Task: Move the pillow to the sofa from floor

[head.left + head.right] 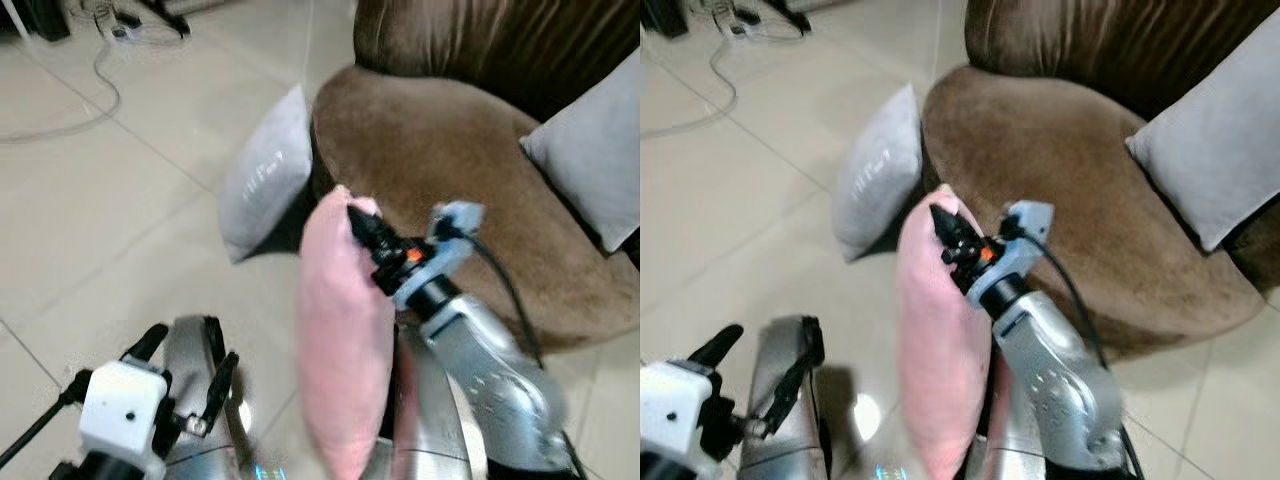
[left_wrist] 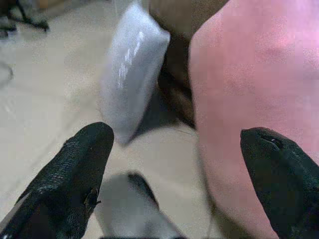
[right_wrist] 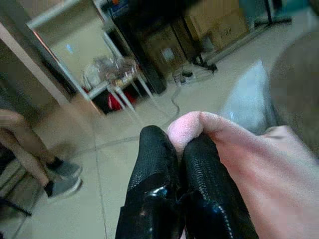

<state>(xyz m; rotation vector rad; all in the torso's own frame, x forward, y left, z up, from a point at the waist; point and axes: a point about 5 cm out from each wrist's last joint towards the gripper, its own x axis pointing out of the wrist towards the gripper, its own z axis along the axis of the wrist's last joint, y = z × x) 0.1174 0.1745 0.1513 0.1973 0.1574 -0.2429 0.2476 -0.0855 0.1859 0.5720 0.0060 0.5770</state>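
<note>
A pink pillow (image 1: 343, 340) hangs upright in front of me, pinched by its top corner in my right gripper (image 1: 356, 218), which is shut on it just before the brown sofa's (image 1: 450, 160) rounded seat. In the right wrist view the fingers (image 3: 159, 164) clamp the pink corner (image 3: 192, 127). My left gripper (image 1: 190, 365) is open, low on the left over the floor, beside the pink pillow (image 2: 249, 99) without touching it.
A grey pillow (image 1: 265, 175) leans on the floor against the sofa's front. Another grey pillow (image 1: 595, 150) rests on the sofa at right. Cables (image 1: 100, 60) lie on the tiles at far left. A person's legs (image 3: 35, 154) stand off to one side.
</note>
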